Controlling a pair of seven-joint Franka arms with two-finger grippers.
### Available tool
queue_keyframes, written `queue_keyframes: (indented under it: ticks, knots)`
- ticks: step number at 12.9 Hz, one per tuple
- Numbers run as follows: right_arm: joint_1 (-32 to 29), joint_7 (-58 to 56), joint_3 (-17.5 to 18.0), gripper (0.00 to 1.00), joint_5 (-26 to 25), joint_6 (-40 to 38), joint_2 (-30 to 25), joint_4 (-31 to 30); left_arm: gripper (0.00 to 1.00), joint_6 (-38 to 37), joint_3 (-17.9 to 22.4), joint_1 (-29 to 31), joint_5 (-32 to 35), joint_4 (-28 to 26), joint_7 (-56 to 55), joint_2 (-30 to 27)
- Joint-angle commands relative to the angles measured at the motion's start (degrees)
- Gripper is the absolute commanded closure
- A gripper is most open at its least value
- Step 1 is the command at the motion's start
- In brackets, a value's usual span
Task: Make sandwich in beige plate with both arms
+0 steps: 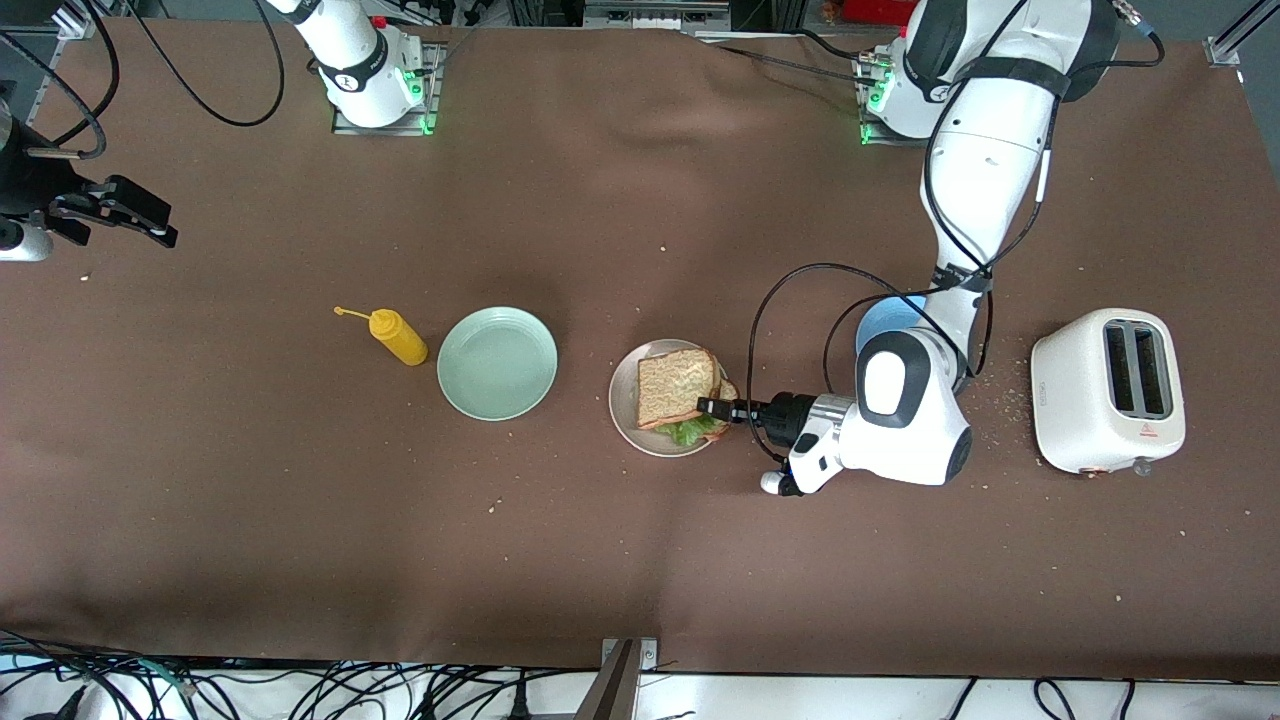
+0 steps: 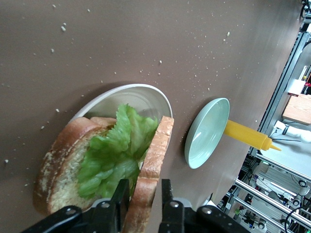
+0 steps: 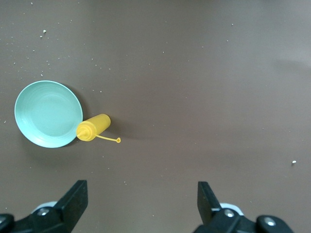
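Observation:
The beige plate (image 1: 625, 420) sits mid-table with the sandwich on it. A bottom bread slice (image 2: 58, 170) carries a green lettuce leaf (image 2: 114, 150). The top slice (image 1: 678, 388) leans over the leaf, tilted, its crust edge (image 2: 154, 155) raised. My left gripper (image 1: 712, 408) is at the plate's edge toward the left arm's end. Its fingers (image 2: 166, 194) straddle that crust; one touches it, the other stands a little apart from it. My right gripper (image 1: 170, 225) waits high over the right arm's end of the table, open and empty (image 3: 141, 187).
A pale mint-green plate (image 1: 497, 362) and a yellow squeeze bottle (image 1: 398, 337) lie beside the beige plate toward the right arm's end. A white toaster (image 1: 1108, 390) stands at the left arm's end. A blue plate (image 1: 885, 322) is half hidden under the left arm. Crumbs dot the cloth.

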Motion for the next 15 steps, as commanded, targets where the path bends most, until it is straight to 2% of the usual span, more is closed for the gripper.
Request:
queue_keyframes:
  ticks: [1, 4, 6, 7, 8, 11, 14, 15]
  knots:
    - [-0.5, -0.1, 0.1, 0.0, 1.0, -0.7, 0.4, 1.1, 0.0, 0.2, 0.3, 0.8, 1.8, -0.2, 0.6, 0.0]
    - [-0.5, -0.1, 0.1, 0.0, 1.0, -0.8, 0.4, 1.1, 0.0, 0.1, 2.9, 1.0, 7.7, 0.5, -3.3, -1.3]
    - [-0.5, -0.1, 0.1, 0.0, 1.0, -0.8, 0.4, 1.1, 0.0, -1.6, 7.1, 2.9, 8.3, 0.4, -10.6, -2.4]
    - [-0.5, -0.1, 0.1, 0.0, 1.0, -0.8, 0.4, 1.1, 0.0, -4.5, 9.8, 4.0, 10.8, 0.6, -12.4, -3.3]
    - [-0.5, -0.1, 0.2, 0.0, 1.0, -0.7, 0.4, 1.1, 0.0, -7.9, 11.9, 4.6, 16.6, 1.1, -12.0, -4.9]
    - [-0.5, 0.4, 0.2, 0.0, 1.0, -0.8, 0.4, 1.1, 0.0, -9.0, 12.3, 5.1, 27.9, 1.0, -11.6, -8.9]
    - [-0.5, 0.9, 0.2, 0.0, 0.9, -0.8, 0.3, 1.1, 0.0, -9.0, 12.3, 5.2, 45.0, 1.0, -11.5, -12.0]
    - [-0.5, 0.9, 0.2, 0.0, 1.0, -0.7, 0.3, 1.1, 0.0, -9.0, 12.1, 5.1, 48.0, 1.0, -12.0, -13.6]
